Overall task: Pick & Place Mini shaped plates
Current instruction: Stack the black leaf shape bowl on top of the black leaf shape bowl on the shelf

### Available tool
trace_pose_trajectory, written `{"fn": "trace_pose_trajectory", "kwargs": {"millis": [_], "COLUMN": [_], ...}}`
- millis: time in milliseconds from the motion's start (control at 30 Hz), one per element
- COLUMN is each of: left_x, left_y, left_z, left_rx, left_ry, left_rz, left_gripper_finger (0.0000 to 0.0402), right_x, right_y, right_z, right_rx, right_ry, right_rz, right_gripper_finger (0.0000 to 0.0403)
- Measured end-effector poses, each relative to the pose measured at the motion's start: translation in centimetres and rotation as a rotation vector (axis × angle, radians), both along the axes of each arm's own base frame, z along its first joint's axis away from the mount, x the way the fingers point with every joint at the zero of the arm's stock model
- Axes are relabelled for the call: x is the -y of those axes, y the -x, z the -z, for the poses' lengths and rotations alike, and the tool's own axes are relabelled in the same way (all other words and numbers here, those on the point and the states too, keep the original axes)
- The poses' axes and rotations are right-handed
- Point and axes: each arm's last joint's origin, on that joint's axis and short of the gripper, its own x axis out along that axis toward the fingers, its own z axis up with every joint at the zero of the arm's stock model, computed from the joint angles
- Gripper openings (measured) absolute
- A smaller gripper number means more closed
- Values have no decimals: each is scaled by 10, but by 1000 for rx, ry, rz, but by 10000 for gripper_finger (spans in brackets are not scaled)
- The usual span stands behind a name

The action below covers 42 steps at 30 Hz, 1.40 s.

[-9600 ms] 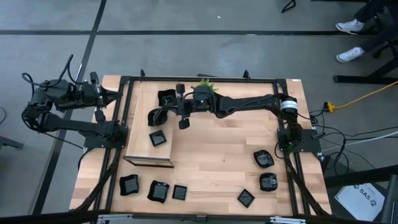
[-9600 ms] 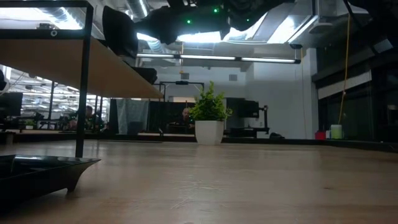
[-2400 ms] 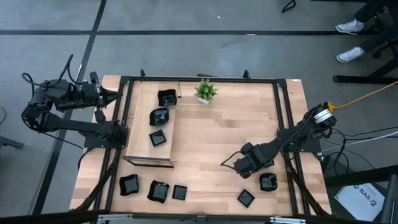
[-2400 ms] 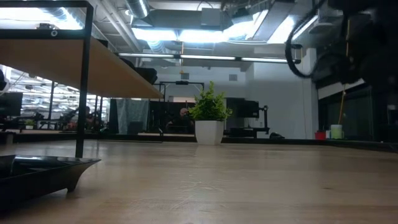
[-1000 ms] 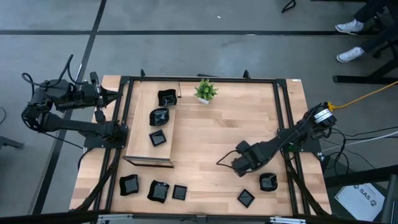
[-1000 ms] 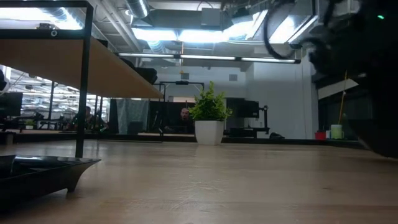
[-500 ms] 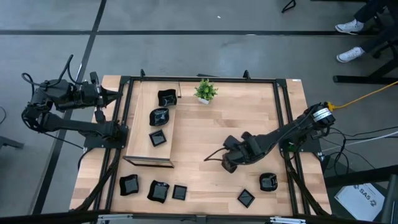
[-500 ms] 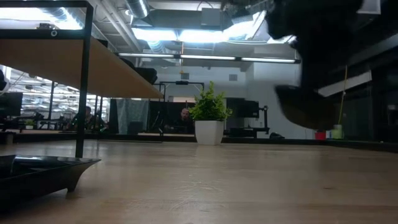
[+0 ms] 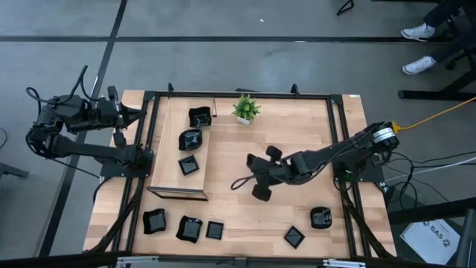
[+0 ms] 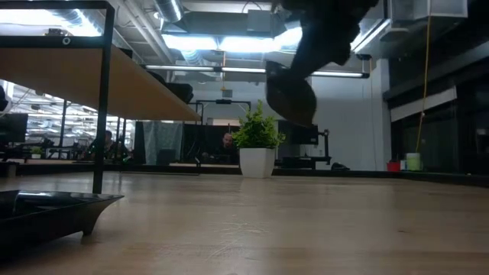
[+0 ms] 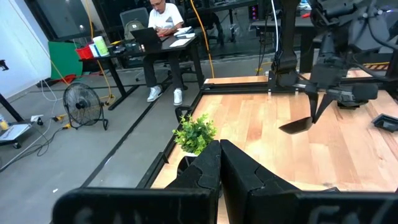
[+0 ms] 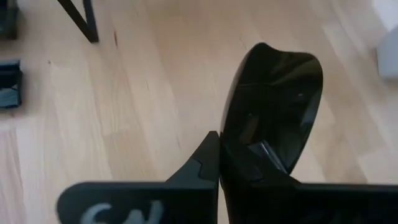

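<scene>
Fingers of the right gripper are pinched on the rim of a mini shaped plate, a rounded glossy black dish that now hangs edge-on in the air over the middle of the tabletop. A second ago this gripper was low at the right side, near the two dishes that remain there; it has since lifted and swung toward the shelf, so the pick looks done and the carry is under way. Beyond the held dish stands the raised wooden shelf, which already bears three plates, a likely drop spot, though that is a guess. A potted plant sits off to one side of the path, well apart, and nothing lies on the bare wood between the fingers and the shelf. Three more dishes wait at the near edge below the shelf. The left gripper is parked off the table's left side, fingers closed on nothing.
</scene>
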Motion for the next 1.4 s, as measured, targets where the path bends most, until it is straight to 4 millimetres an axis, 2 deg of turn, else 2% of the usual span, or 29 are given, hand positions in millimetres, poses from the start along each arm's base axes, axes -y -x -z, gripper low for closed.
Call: {"fn": "trace_pose_trajectory", "kwargs": {"millis": [300, 700, 933, 1200, 1400], "left_x": [0, 0, 0, 0, 0], "left_y": [0, 0, 0, 0, 0], "left_z": [0, 0, 0, 0, 0], "left_rx": [0, 0, 0, 0, 0], "left_ry": [0, 0, 0, 0, 0], "left_rz": [0, 0, 0, 0, 0], "left_gripper_finger": [4, 4, 4, 4, 4], "right_x": [9, 12, 13, 18, 25], "right_y": [-12, -31, -43, -70, -91], "right_z": [-7, -28, -40, -24, -27], "right_rx": [75, 277, 417, 501, 494], "right_ry": [103, 310, 436, 538, 614], "right_rz": [-93, -288, -337, -418, -438], "right_gripper_finger": [5, 5, 5, 5, 5]}}
